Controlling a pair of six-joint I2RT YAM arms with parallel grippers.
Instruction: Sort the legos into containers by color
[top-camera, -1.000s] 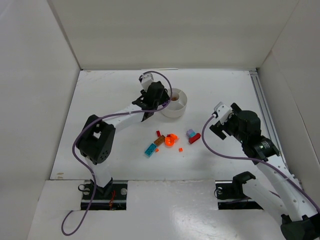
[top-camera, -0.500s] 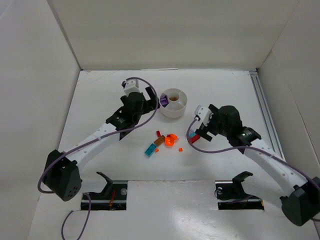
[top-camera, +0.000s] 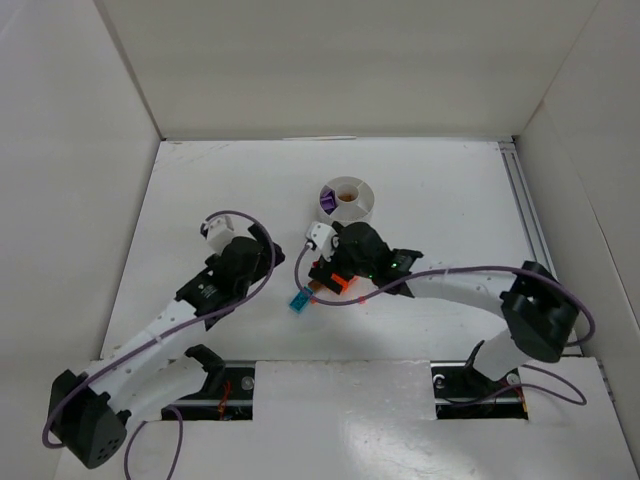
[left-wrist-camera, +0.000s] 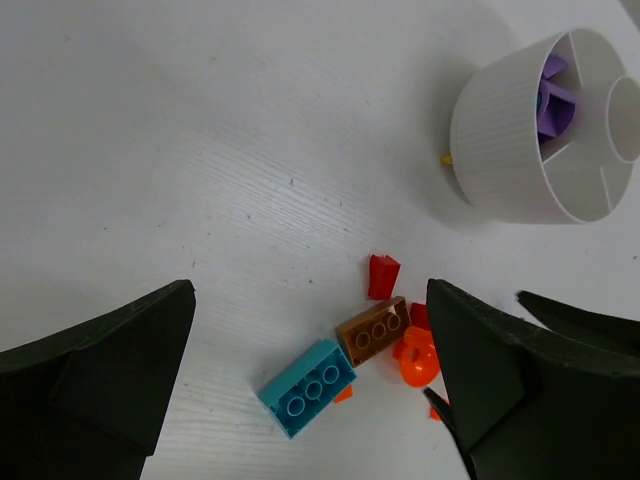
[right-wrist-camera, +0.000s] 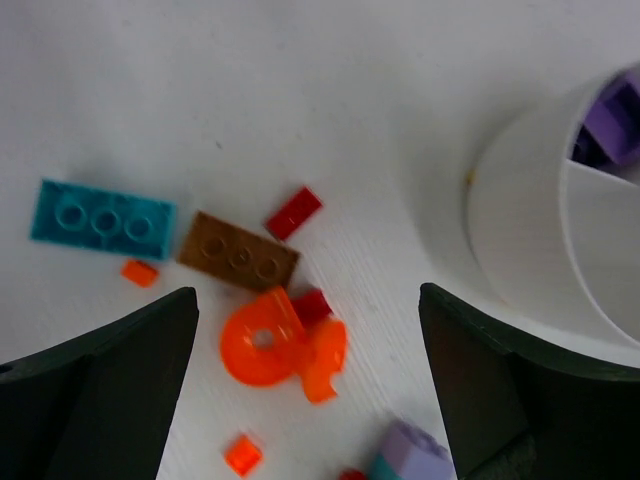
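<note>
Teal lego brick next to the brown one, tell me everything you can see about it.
The teal brick is a small oblong of smooth, shiny plastic with one row of three hollow round tubes on top. It lies flat on the white table, studs down, outside the dish, at one end of the loose pile. The brown piece sits right beside one end; whether they touch is unclear. A tiny orange bit lies just off its long side. Nothing holds it.
</note>
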